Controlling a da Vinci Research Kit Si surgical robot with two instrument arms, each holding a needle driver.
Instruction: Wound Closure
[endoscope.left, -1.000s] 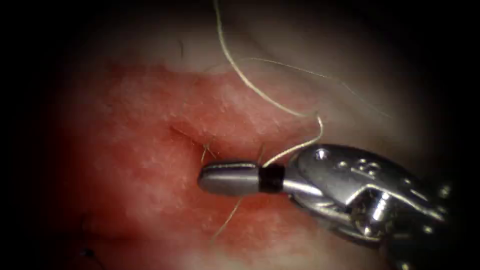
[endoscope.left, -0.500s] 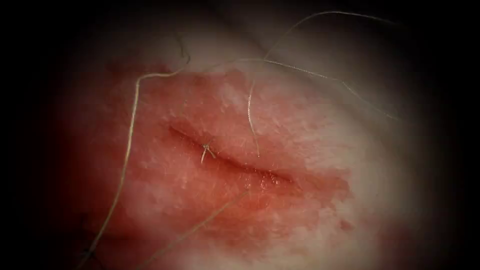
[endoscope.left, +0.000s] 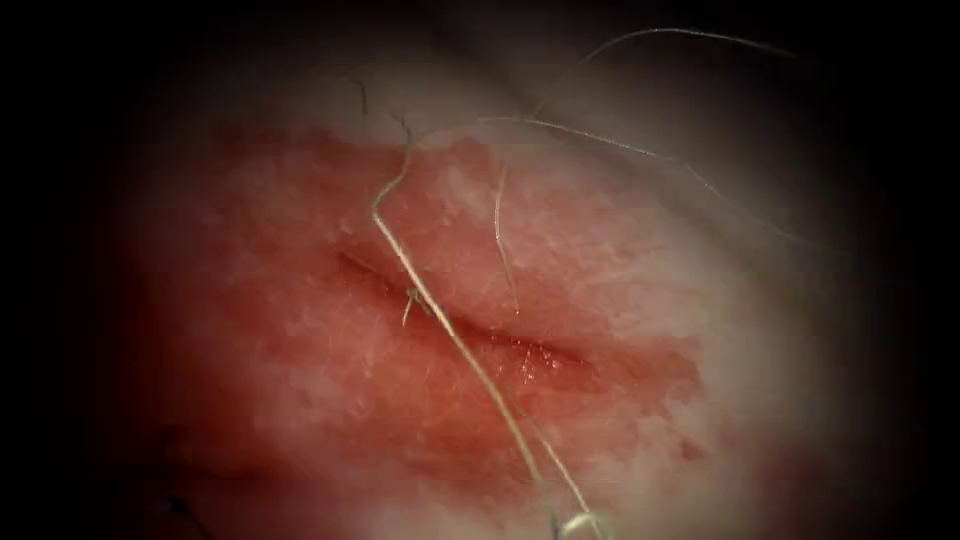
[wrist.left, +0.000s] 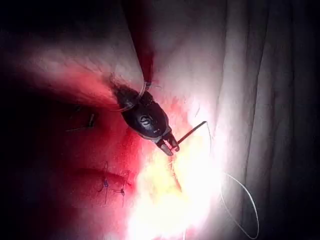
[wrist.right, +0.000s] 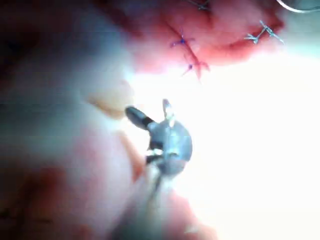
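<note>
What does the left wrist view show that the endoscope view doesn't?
Left wrist view: the left tool, shut on the needle near one end, with the needle outside the tissue. Endoscope view: the cut, a knot, red fluid. Both: tissue and thread. The right tool, in the right wrist view, is open, holding nothing.

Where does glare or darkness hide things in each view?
Endoscope view: dark edges around the cut. Left wrist view: glare on tissue beside the left tool gripping the needle end. Right wrist view: glare behind the open, empty right tool.
</note>
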